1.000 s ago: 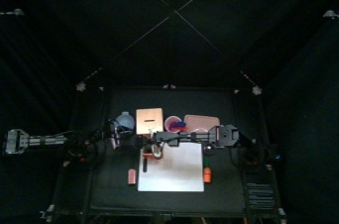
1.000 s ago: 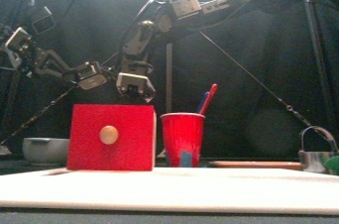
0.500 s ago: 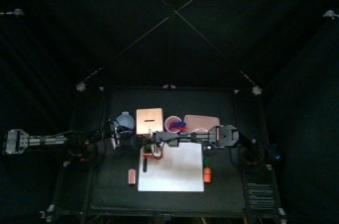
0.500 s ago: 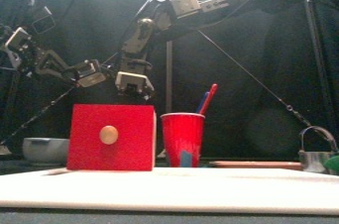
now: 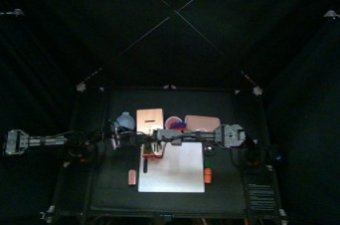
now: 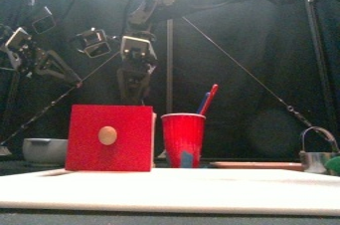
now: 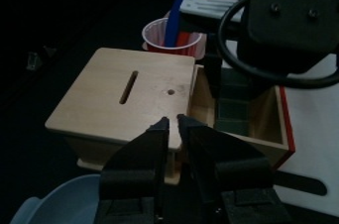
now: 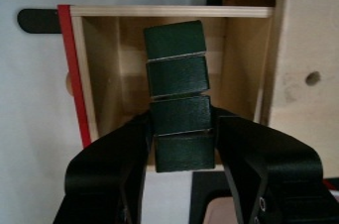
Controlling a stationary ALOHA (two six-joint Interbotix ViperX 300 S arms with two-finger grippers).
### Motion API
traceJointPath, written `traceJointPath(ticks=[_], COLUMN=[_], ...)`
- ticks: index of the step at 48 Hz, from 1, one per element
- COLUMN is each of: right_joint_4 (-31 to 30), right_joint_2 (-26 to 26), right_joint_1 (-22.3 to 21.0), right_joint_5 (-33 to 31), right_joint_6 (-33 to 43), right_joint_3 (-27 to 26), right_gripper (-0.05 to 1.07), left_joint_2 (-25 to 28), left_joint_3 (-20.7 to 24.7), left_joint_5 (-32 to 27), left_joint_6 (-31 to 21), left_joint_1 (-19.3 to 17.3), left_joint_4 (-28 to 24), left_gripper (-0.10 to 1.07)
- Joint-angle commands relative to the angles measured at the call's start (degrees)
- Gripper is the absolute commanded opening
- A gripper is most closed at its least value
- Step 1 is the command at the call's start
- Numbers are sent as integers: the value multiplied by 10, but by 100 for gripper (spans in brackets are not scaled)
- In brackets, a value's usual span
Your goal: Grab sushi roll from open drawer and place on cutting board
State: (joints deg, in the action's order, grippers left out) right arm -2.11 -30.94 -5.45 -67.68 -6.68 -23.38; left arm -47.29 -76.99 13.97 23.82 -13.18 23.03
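- With my right jaws [image 8: 179, 154] partly shut around it, gripping it, the sushi roll [image 8: 176, 89] was rising from the open drawer [image 8: 252, 79].
- It looked light, soft, segmented; I judged gripping mid-length safest.

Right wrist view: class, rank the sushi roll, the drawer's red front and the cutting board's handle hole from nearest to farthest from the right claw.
1. Sushi roll, reaching between the right claw's jaws.
2. Drawer's red front, beside the roll.
3. Cutting board's handle hole, beyond the red front.

Red drawer front [image 6: 111, 138], red cup [image 6: 184, 140], white cutting board [image 6: 173, 191]
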Motion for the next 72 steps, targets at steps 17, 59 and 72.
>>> traceJointPath(ticks=[17, 59, 72], right_joint_4=[-18, -100, -97], right_joint_2=[104, 295, 287], right_joint_1=[1, 110, 139], right_joint_5=[-47, 65, 119], right_joint_6=[67, 541, 716], right_joint_3=[12, 350, 388], right_gripper=[79, 78, 78], left_joint_2=[0, 1, 1], left_joint_3=[11, 16, 13], left_joint_5=[2, 2, 2], left_joint_6=[-1, -3, -2], left_joint_1=[-4, -4, -4], left_joint_4=[-1, 1, 11], left_gripper=[60, 60, 60])
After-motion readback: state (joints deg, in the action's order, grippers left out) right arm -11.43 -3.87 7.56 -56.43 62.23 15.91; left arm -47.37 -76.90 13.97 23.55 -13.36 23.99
